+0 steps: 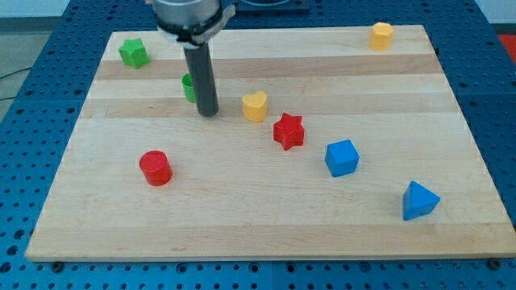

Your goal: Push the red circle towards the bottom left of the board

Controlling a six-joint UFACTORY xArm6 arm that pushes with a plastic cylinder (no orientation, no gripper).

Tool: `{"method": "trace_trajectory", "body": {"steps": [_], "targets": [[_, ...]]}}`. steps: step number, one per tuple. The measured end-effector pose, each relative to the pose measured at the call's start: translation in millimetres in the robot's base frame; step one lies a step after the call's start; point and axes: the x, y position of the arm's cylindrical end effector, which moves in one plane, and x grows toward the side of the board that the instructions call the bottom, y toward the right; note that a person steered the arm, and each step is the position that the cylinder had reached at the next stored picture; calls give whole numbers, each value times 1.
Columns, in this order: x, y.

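Observation:
The red circle lies on the wooden board at the view's lower left. My tip rests on the board above and to the right of the red circle, well apart from it. The rod stands just in front of the green circle and partly hides it. The yellow heart is to the right of my tip.
A red star sits right of the middle. A blue cube and a blue triangle lie at the lower right. A green star is at the top left, a yellow block at the top right.

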Motion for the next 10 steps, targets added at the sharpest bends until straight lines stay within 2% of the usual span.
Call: {"method": "trace_trajectory", "body": {"steps": [1, 2, 3, 4, 5, 6, 7, 8, 9, 10], "targets": [[49, -4], [73, -46], [75, -105], [84, -124], [42, -80], [72, -35], [104, -55], [107, -108], [98, -73], [46, 6]]}}
